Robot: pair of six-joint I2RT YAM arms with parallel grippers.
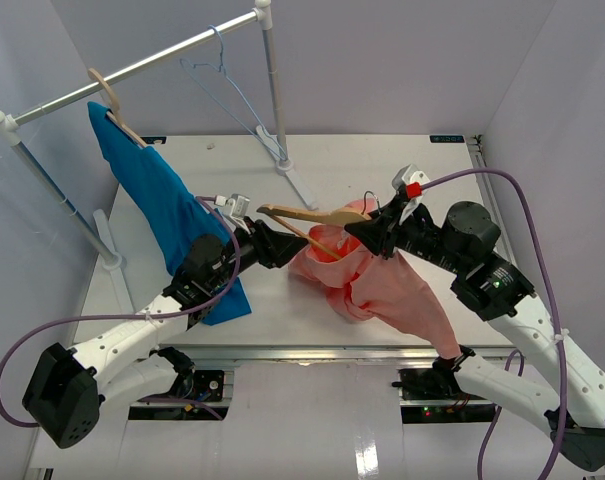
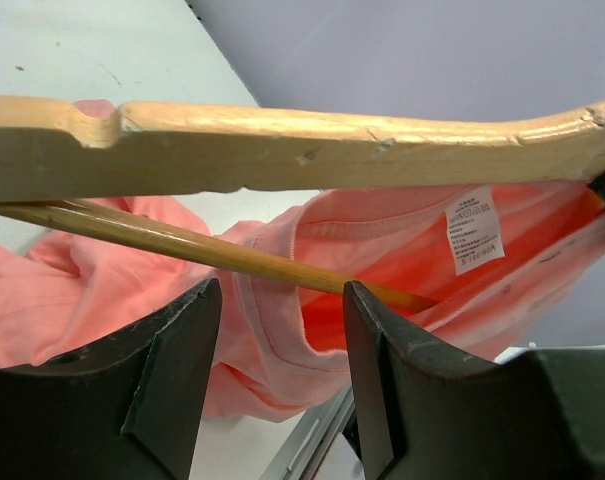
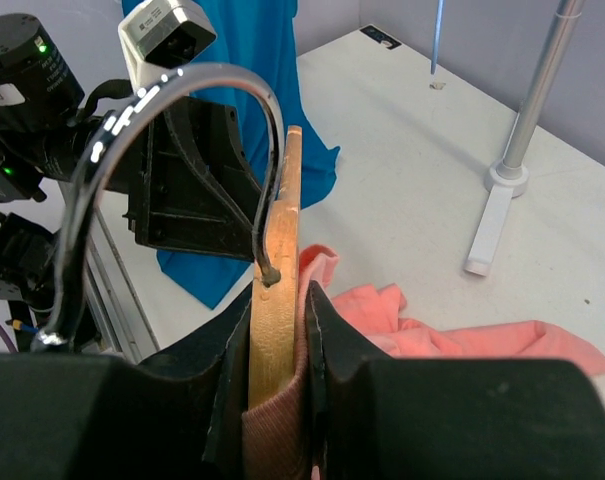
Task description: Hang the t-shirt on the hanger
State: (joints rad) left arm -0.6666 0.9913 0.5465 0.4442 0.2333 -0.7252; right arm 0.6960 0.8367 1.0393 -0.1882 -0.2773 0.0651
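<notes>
White worktop (image 1: 382,170), salmon-pink t-shirt (image 1: 402,295) lay bunched at its middle, collar lifted to the wooden hanger (image 1: 312,213) — hanger was held above the surface, right claw (image 3: 280,300) clenched on hanger and fabric together, left claw (image 2: 282,300) stood released, fingers (image 2: 172,380) apart, close to the hanger.

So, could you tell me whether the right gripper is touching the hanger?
Touching: the right wrist view shows the right gripper clamped on the hanger with t-shirt fabric.

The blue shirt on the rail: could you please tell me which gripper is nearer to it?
Left. The left gripper is open beside the blue shirt, at one end of the hanger; the right gripper is farther right, clamped on the hanger's middle.
</notes>
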